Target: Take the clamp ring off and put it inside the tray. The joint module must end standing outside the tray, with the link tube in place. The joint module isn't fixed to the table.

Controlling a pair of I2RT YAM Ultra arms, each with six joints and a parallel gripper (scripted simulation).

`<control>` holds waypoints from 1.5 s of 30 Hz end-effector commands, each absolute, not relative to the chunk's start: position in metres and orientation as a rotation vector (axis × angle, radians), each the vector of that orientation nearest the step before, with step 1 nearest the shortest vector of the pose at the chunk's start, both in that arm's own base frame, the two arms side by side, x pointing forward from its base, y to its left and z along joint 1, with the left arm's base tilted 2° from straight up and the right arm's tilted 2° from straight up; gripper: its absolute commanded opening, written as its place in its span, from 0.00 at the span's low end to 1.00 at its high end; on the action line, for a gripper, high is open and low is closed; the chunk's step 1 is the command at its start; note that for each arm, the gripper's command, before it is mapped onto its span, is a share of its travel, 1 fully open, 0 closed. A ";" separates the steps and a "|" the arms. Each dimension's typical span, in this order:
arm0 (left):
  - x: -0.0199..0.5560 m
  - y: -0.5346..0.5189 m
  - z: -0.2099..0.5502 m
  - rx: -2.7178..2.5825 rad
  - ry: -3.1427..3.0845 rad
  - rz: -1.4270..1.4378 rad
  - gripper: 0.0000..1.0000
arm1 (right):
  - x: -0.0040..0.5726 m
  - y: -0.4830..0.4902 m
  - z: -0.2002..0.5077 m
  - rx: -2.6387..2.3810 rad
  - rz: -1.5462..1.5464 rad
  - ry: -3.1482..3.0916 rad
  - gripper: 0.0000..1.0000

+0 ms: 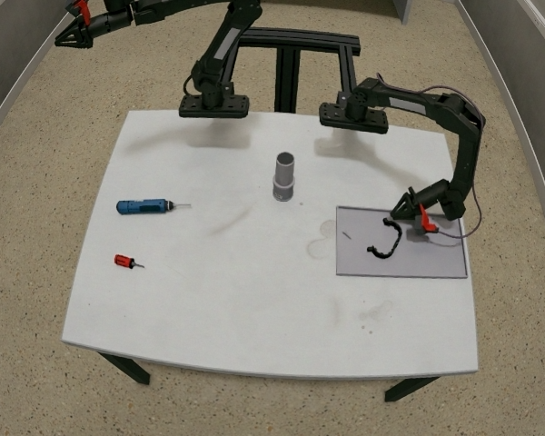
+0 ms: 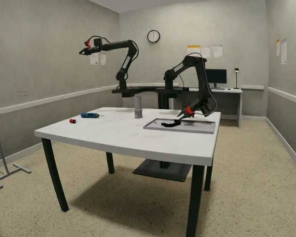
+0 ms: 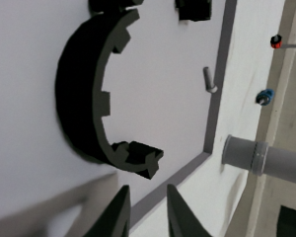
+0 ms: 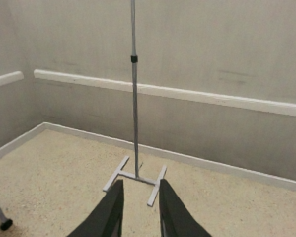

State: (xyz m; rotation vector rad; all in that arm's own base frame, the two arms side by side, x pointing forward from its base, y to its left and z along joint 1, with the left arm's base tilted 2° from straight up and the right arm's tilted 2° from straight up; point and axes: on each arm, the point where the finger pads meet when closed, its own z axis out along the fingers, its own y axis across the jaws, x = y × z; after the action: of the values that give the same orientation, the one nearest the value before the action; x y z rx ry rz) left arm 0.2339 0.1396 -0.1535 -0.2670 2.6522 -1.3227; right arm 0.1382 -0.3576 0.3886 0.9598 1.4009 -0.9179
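Clamp ring (image 1: 398, 237) (image 2: 172, 125) (image 3: 76, 99) lies in the tray (image 1: 432, 262) (image 2: 178, 131) (image 3: 158, 89) near the left gripper (image 1: 392, 215) (image 2: 178, 117) (image 3: 148, 188), whose fingers stand slightly apart, holding nothing.

Top cam above facing down, ext. cam farther back, both w/ whole tabletop, wrist cams closer

Behind the table (image 1: 263, 304) (image 2: 122, 142), a round clock (image 2: 153, 36) hangs on a grey wall (image 2: 168, 22); a desk (image 2: 240, 107) with a dark monitor (image 2: 216, 75) stands on speckled beige floor (image 2: 255, 153).
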 end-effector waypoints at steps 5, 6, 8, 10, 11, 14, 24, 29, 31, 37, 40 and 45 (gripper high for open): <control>0.242 0.147 -0.149 -0.245 2.634 -1.304 0.20 | 0.140 -0.351 0.428 0.902 -0.943 1.316 0.20; 0.242 0.147 -0.149 -0.245 2.634 -1.304 0.20 | 0.140 -0.351 0.428 0.902 -0.943 1.316 0.20; 0.242 0.147 -0.149 -0.245 2.634 -1.304 0.20 | 0.140 -0.351 0.428 0.902 -0.943 1.316 0.20; 0.242 0.147 -0.149 -0.245 2.634 -1.304 0.20 | 0.140 -0.351 0.428 0.902 -0.943 1.316 0.20; 0.242 0.147 -0.149 -0.245 2.634 -1.304 0.20 | 0.140 -0.351 0.428 0.902 -0.943 1.316 0.20; 0.242 0.147 -0.149 -0.245 2.634 -1.304 0.20 | 0.140 -0.351 0.428 0.902 -0.943 1.316 0.20; 0.241 0.160 -0.139 -0.240 2.642 -1.269 0.20 | 0.140 -0.351 0.428 0.902 -0.943 1.316 0.20; 0.239 0.165 -0.135 -0.240 2.642 -1.269 0.20 | 0.140 -0.351 0.428 0.902 -0.943 1.316 0.20; 0.239 0.165 -0.134 -0.242 2.638 -1.269 0.20 | 0.140 -0.351 0.428 0.902 -0.943 1.316 0.20; 0.239 0.167 -0.133 -0.238 2.643 -1.269 0.20 | 0.140 -0.351 0.428 0.902 -0.943 1.316 0.20; 0.237 0.170 -0.130 -0.240 2.643 -1.268 0.20 | 0.140 -0.351 0.428 0.902 -0.943 1.316 0.20; 0.236 0.175 -0.126 -0.241 2.642 -1.268 0.20 | 0.140 -0.351 0.428 0.902 -0.943 1.316 0.20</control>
State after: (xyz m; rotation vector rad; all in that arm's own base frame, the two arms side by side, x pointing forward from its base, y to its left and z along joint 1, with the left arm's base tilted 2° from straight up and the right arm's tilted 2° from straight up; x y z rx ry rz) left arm 0.2271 0.1525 -0.1423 -0.2704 2.6552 -1.3388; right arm 0.1382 -0.3576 0.3886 0.9598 1.4009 -0.9179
